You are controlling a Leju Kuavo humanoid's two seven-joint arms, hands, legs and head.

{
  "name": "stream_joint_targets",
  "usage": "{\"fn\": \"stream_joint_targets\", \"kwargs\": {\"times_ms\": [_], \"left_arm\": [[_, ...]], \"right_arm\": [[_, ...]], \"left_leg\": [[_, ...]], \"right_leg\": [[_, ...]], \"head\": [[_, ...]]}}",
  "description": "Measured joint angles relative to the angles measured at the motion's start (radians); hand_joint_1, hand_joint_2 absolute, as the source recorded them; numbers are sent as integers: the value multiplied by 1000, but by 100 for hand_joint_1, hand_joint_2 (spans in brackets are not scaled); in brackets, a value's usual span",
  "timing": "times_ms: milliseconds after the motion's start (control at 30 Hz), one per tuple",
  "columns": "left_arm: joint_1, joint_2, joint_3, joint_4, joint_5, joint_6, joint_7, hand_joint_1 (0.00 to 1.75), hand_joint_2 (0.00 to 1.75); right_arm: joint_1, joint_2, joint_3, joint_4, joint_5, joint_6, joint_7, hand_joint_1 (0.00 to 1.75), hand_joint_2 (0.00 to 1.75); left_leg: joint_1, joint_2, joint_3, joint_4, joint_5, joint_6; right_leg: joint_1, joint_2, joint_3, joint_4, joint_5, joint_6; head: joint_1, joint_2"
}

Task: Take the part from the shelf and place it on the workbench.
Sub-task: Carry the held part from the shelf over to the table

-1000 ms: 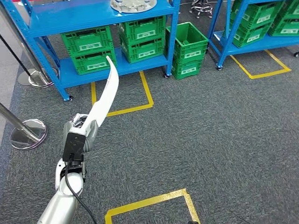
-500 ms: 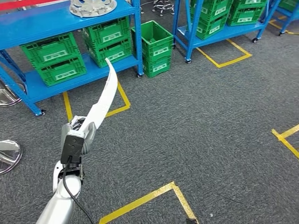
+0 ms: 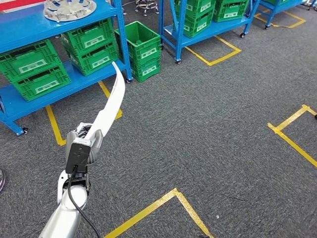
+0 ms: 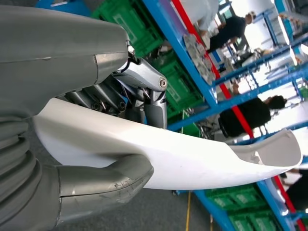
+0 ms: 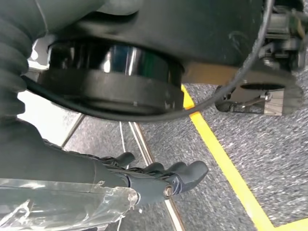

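Part (image 3: 110,105), long white curved trim, clamped in left hand (image 3: 82,144) fingers (image 4: 109,180); overhang w/ walking sway could lever it loose

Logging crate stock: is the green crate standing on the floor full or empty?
Empty: the green crate is open-topped, with its bare inside visible.

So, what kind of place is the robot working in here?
Probably a factory or warehouse floor: blue steel shelves stocked with green plastic crates, and yellow tape outlines marking bays on the grey carpet.

grey carpet floor (image 3: 209,129), blue shelf (image 3: 22,29), green crates (image 3: 140,47)
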Motion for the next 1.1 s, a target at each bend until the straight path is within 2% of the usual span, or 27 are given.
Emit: {"fn": "stream_joint_targets", "kwargs": {"times_ms": [67, 100, 133, 200, 267, 300, 333, 367, 400, 433, 500, 533, 567, 600, 633, 667, 700, 733, 767, 800, 833, 867, 900, 967, 1000, 1033, 1100], "left_arm": [[2, -1, 0, 0, 0, 0, -2, 169, 175], [2, -2, -1, 0, 1, 0, -3, 169, 175], [2, -3, -1, -1, 1, 0, -5, 169, 175], [4, -3, -1, -1, 2, 0, -7, 169, 175], [9, -1, -1, -1, 3, 0, -7, 169, 175], [11, 1, -1, -1, 3, 0, -7, 169, 175], [12, 1, -1, -1, 3, 0, -8, 169, 175], [12, 2, -1, -1, 3, -1, -8, 169, 175], [12, 2, -1, -1, 3, -1, -8, 169, 175], [10, 2, -1, -1, 3, -2, -8, 169, 175], [8, 1, -1, -2, 4, -2, -9, 169, 175], [8, 1, -1, -2, 4, -3, -9, 169, 175], [7, 0, -1, -3, 4, -3, -9, 169, 175], [6, -1, -1, -3, 4, -3, -9, 169, 175], [4, -2, -1, -3, 4, -4, -9, 169, 175], [3, -4, -1, -3, 4, -4, -10, 169, 175], [3, -4, -1, -3, 4, -5, -10, 169, 175], [3, -4, -1, -3, 3, -6, -10, 169, 175], [4, -4, -1, -3, 3, -6, -10, 169, 175], [5, -3, 0, -3, 3, -7, -10, 169, 175], [5, -3, 0, -3, 3, -7, -10, 169, 175], [5, -3, 0, -3, 3, -7, -10, 169, 175], [4, -3, 0, -3, 2, -7, -11, 169, 175], [4, -4, 0, -3, 1, -6, -12, 169, 175], [4, -4, 0, -3, 1, -6, -12, 169, 175], [5, -4, 0, -3, 1, -5, -12, 169, 175], [5, -5, 0, -3, 1, -4, -13, 169, 175]], "right_arm": [[2, 0, 0, 0, 0, 0, 1, 0, 175], [3, 0, 0, 0, 0, 0, 1, 0, 175], [2, 0, 0, 0, 0, -1, 2, 0, 175], [0, 1, -1, 0, 0, -1, 3, 0, 175], [0, 1, -1, 0, 0, -1, 3, 0, 175], [0, 1, -1, 0, 2, -1, 3, 0, 175], [0, 1, -1, 0, 3, -1, 3, 0, 175], [0, 2, -1, 0, 5, -2, 2, 0, 175], [-1, 2, -1, 0, 7, -2, 2, 0, 175], [-2, 2, -1, 0, 8, -2, 1, 0, 175], [-4, 3, -1, 0, 10, -3, -1, 0, 175], [-4, 3, -1, 0, 11, -3, -2, 0, 175], [-3, 3, -1, 0, 12, -3, -2, 0, 175], [-2, 3, -1, 0, 12, -3, -3, 0, 175], [-2, 3, -1, 0, 12, -4, -3, 0, 175], [-3, 3, -1, 0, 12, -5, -3, 0, 175], [-6, 2, -1, 0, 12, -5, -2, 0, 175], [-9, 2, -1, 0, 13, -5, -2, 0, 175], [-12, 2, -1, 0, 13, -5, -2, 0, 175], [-15, 2, -1, 0, 13, -5, -2, 0, 175], [-15, 2, -1, 0, 13, -5, -1, 0, 175], [-13, 2, -1, 0, 13, -5, 0, 0, 175], [-11, 2, -1, 0, 12, -5, 1, 0, 175], [-4, 2, 0, 0, 11, -5, 3, 0, 175], [-2, 2, 0, 0, 10, -5, 4, 0, 175], [-1, 2, 0, 0, 10, -5, 4, 0, 175], [1, 2, 0, 0, 7, -5, 4, 0, 175]], "left_leg": [[-1, 17, -1, -1, 0, -9], [0, 13, -3, 2, -5, -15], [1, -2, -9, 16, -18, -20], [4, -47, -51, 109, -73, -27], [4, -66, -115, 244, -127, -29], [4, -68, -136, 283, -131, -30], [5, -69, -139, 282, -115, -31], [6, -72, -123, 244, -81, -32], [9, -82, -93, 179, -40, -34], [14, -105, -62, 112, -10, -37], [23, -145, -21, 19, 12, -35], [24, -154, -18, 7, 8, -31], [25, -147, -19, 2, 7, -24], [26, -137, -19, 2, 9, -18], [26, -126, -18, 1, 9, -12], [27, -115, -17, -1, 9, -6], [26, -104, -16, -1, 8, -1], [24, -91, -15, -1, 7, 2], [22, -78, -15, 0, 6, 3], [21, -65, -14, 0, 5, 4], [19, -53, -13, 0, 4, 5], [18, -42, -10, 0, 3, 5], [17, -33, -7, 0, 0, 3], [11, -18, -3, 1, -3, -3], [8, -11, -3, 2, -4, -7], [5, -2, -3, 2, -4, -11], [5, 14, -2, -1, -6, -21]], "right_leg": [[1, 18, -5, -4, 3, -11], [0, 29, -7, -6, 7, -17], [-2, 39, -8, -10, 11, -23], [-7, 58, -8, -14, 17, -32], [-8, 79, -10, -14, 18, -34], [-9, 92, -10, -14, 19, -34], [-10, 104, -9, -14, 19, -33], [-13, 117, -8, -13, 19, -31], [-16, 130, -7, -11, 19, -27], [-18, 143, -9, -9, 19, -22], [-20, 165, -21, -2, 20, -8], [-20, 174, -29, -3, 22, -1], [-22, 184, -36, -4, 25, 5], [-22, 179, -39, -4, 26, 10], [-21, 161, -47, 8, 18, 14], [-19, 135, -61, 40, -2, 18], [-16, 105, -84, 94, -32, 21], [-15, 84, -114, 161, -67, 23], [-15, 76, -142, 226, -95, 24], [-15, 72, -158, 268, -108, 24], [-15, 69, -156, 273, -102, 23], [-15, 64, -133, 237, -78, 20], [-14, 53, -96, 172, -44, 17], [-7, 8, -31, 48, -1, 9], [-2, -8, -17, 16, 6, 4], [2, -14, -16, 7, 3, 0], [2, 8, -23, 3, 9, -13]], "head": [[-2, 0], [-2, 0], [-3, 0], [-7, 0], [-9, 0], [-9, 0], [-9, 0], [-9, 0], [-9, 0], [-11, 0], [-14, 0], [-16, 0], [-17, 0], [-16, 0], [-14, 0], [-11, 0], [-8, 0], [-6, 0], [-5, 0], [-5, 0], [-5, 0], [-5, 0], [-5, 0], [-5, 0], [-6, 0], [-7, 0], [-9, 0]]}}
